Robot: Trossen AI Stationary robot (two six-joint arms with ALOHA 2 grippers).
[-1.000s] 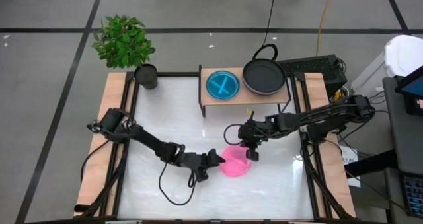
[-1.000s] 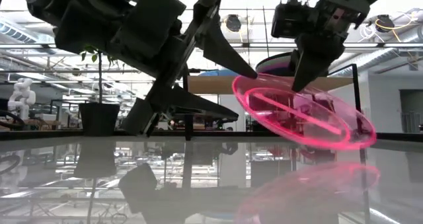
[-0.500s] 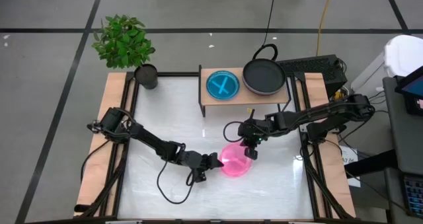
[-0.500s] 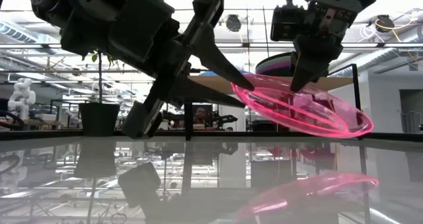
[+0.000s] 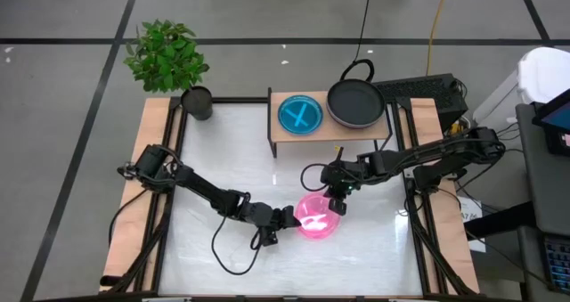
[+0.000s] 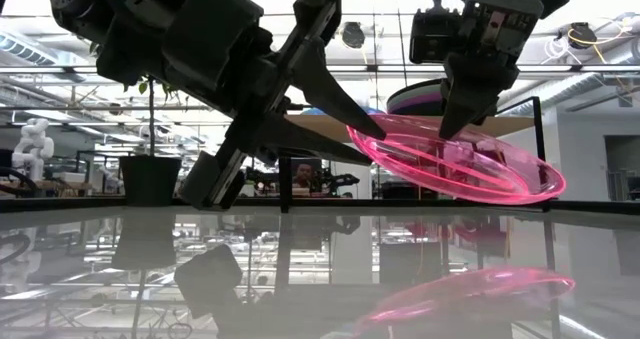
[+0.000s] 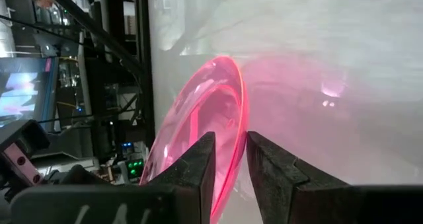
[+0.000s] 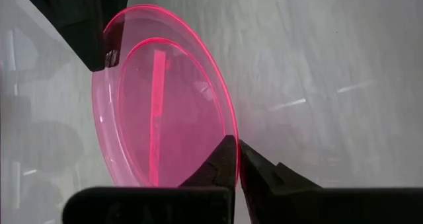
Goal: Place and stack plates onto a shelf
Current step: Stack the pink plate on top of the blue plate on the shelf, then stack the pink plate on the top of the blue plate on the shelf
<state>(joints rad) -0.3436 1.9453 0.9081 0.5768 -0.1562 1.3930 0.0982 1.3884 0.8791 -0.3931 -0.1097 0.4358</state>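
A clear pink plate hangs tilted above the white table between both grippers. My left gripper is part open around its left rim, and my right gripper is shut on its far right rim. In the low view the plate is clear of the table, with its left side higher. The shelf stands at the table's far edge. A cyan plate lies flat on its left half. A dark frying pan lies on its right half on top of a purple plate. My left gripper has the pink plate's left rim between its two open fingers, one finger above the rim and one below. The fingers come almost level from the table's left. The plate is lifted clear and slopes down toward the right. My right gripper pinches the plate's far right rim between its two fingers. The fingers come from above, pointing down, one inside the rim and one outside. The plate hangs tilted, clear of the table.
A potted plant stands at the table's far left corner. A dark keyboard and cables lie behind the shelf on the right. Wooden strips run along the table's sides. Bare white tabletop lies between the plate and the shelf.
My left gripper has partly closed around the pink plate's left rim, its fingers drawing together around it. The plate's low right edge has come up off the table, so the plate now sits flatter and clear. My right gripper has kept its hold.
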